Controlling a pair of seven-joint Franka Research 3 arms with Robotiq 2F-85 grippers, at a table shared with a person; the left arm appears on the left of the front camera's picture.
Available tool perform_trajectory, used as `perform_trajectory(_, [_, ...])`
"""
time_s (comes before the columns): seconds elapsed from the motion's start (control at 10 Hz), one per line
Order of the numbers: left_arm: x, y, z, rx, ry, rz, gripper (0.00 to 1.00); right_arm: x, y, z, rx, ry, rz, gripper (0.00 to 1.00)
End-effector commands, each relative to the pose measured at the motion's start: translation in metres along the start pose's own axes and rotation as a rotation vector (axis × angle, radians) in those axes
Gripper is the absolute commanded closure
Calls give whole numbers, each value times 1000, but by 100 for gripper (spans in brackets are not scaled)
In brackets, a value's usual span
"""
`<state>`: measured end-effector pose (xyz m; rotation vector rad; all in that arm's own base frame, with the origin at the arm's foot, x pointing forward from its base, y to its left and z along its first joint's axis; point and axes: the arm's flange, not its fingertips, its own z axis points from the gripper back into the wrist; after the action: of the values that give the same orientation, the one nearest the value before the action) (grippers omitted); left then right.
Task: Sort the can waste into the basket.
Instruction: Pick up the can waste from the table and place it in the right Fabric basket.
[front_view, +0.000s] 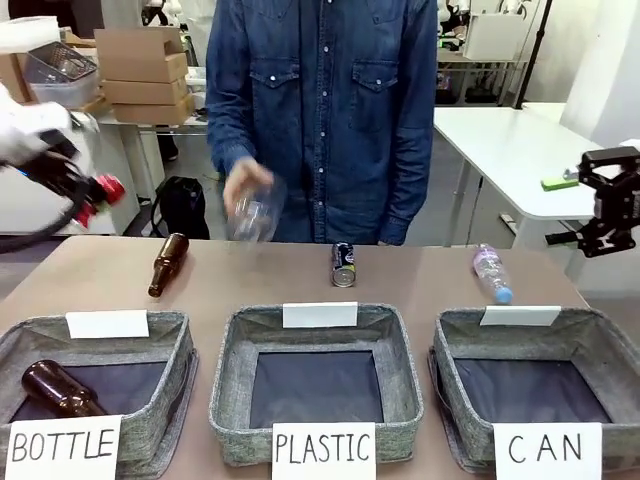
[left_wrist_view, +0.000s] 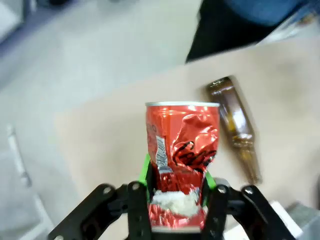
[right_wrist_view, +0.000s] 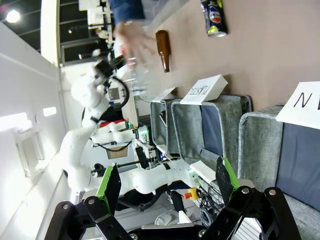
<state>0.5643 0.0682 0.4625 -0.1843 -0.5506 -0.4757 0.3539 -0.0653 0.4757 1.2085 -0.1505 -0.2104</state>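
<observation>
Left gripper is clamped tight on the red can, holding it up in the air off the worktop's far-left corner. Through the left wrist view the can looks properly mangled: one side is caved in and creased, there's a silver rim on top, a white barcode-ish panel down one side, curly script across the dent, and a pale scuffed patch low down right where the green pads of the gripper pinch it. The other one, the black can with yellow-green and blue markings, is at the middle of the far edge; can't tell if it's standing or lying. The basket labelled CAN sits at the near right corner. Right gripper hangs off the right edge with its jaws spread wide and nothing between them. There's a brown bottle lying toward the far left, a clear plastic bottle toward the far right, and the person's hand is holding something clear, all blurred.
</observation>
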Motion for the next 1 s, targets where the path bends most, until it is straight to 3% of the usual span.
perform_trajectory(0.0, [-65,-51,110,-204,-222,-221,100,1,0,-1,16,3,25,0])
perform_trajectory(0.3, [-135,-98,194,-430,-363,-537,100,1,0,-1,16,3,25,0])
perform_trajectory(0.4, [-162,-106,205,-419,-308,-729,100,1,0,-1,16,3,25,0])
perform_trajectory(0.5, [-189,-111,196,-287,-211,-1192,100,1,0,-1,16,3,25,0])
perform_trajectory(0.6, [-186,-115,182,-300,-193,-1126,100,1,0,-1,16,3,25,0])
perform_trajectory(0.7, [-174,-124,204,-448,-280,-739,100,1,0,-1,16,3,25,0])
perform_trajectory(0.9, [-174,-124,204,-448,-280,-739,100,1,0,-1,16,3,25,0])
